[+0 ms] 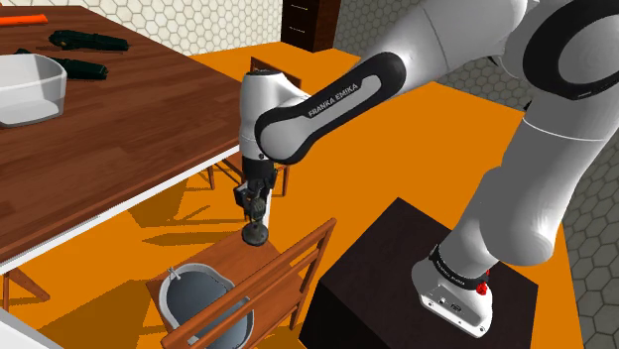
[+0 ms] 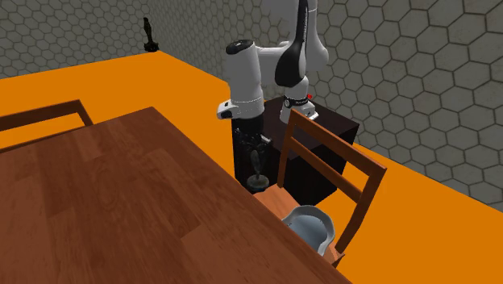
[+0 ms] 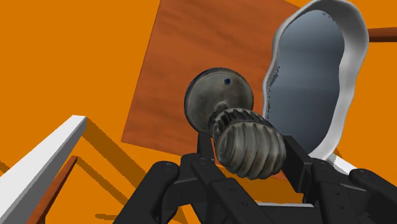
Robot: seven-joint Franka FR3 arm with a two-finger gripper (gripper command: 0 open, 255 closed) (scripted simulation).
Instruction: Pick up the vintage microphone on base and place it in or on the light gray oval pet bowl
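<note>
**Carrying the microphone along the seat to the bowl**

Your hand is clenched on the microphone, with one finger on each side of its ribbed head. Its round base hangs straight below, over the far corner of the chair seat. You cannot tell from these views whether the base rests on the wood or sits just off it.

Raise it enough to clear the wavy rim, then travel along the seat to the pale grey bowl, which sits near the seat's other end. Hold the stem upright so the heavy base does not swing. Lower it until the base meets the bowl's floor, and only then let go.

Watch the chair back just beside the bowl on one flank, and the worktop edge close on the other, so the lane is narrow. On the worktop, well apart, lie a pale tub and some dark tools, none of them in your path.
</note>
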